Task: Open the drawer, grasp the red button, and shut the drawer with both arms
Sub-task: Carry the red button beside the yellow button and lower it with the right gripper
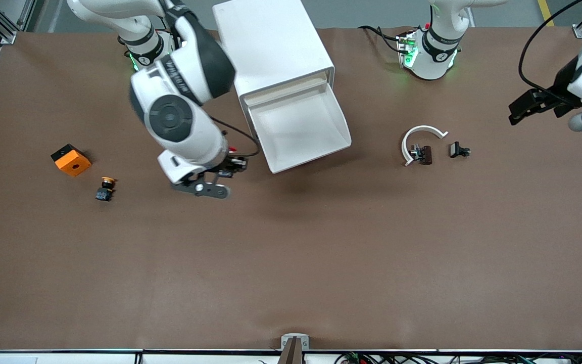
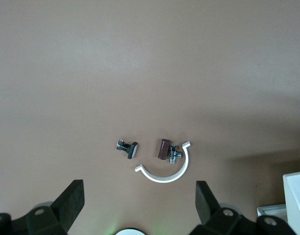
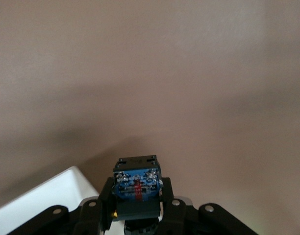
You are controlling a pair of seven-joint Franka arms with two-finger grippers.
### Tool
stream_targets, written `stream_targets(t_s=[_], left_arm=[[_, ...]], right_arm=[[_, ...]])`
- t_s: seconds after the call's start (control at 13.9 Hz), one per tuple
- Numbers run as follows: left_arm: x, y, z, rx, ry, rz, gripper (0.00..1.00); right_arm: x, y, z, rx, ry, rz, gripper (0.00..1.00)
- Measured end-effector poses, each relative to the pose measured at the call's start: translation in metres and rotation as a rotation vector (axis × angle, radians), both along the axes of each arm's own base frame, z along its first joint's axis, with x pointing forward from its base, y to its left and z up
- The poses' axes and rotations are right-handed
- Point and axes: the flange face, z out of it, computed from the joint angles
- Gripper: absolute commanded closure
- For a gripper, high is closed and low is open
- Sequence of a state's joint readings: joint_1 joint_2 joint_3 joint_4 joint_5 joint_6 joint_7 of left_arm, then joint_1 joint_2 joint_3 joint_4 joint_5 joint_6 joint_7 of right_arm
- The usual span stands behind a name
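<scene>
The drawer stands pulled out of the white cabinet, and its tray looks empty. My right gripper hovers over the table beside the drawer's front, toward the right arm's end. It is shut on the button: the black body with a blue end face shows between the fingers, and a bit of red shows in the front view. The drawer's corner shows in the right wrist view. My left gripper is open and empty, up over the table at the left arm's end; it also shows in the left wrist view.
An orange cube with a hole and a yellow-capped button lie toward the right arm's end. A white C-shaped clip, a brown part and a small black part lie under the left gripper's view.
</scene>
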State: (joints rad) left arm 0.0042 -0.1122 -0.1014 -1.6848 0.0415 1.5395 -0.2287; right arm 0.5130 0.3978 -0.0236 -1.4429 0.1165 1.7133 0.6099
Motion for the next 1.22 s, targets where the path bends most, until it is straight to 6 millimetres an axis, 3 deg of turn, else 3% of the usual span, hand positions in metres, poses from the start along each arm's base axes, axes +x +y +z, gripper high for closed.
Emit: stream_targets(t_s=[0.22,0.36,0.79,1.22], left_arm=[[-0.004,-0.001,0.005,-0.004,-0.021,-0.038,0.00],[-0.003,0.004,0.005,-0.006,-0.029,-0.045,0.00],[0.000,0.024,0.006,-0.022,-0.040,-0.001,0.00],[0.011,0.028,0.005,-0.025,-0.045,0.003,0.00]], right_arm=[[-0.004,-0.055,-0.003,0.021,-0.032,0.052,1.00],[-0.010,-0.081,-0.013,-0.010,-0.057,0.054,1.00],[-0.034,-0.166,-0.101,-0.039,-0.132,-0.030,1.00],[-0.045,-0.245,-0.143,-0.037,-0.209,-0.064,1.00]])
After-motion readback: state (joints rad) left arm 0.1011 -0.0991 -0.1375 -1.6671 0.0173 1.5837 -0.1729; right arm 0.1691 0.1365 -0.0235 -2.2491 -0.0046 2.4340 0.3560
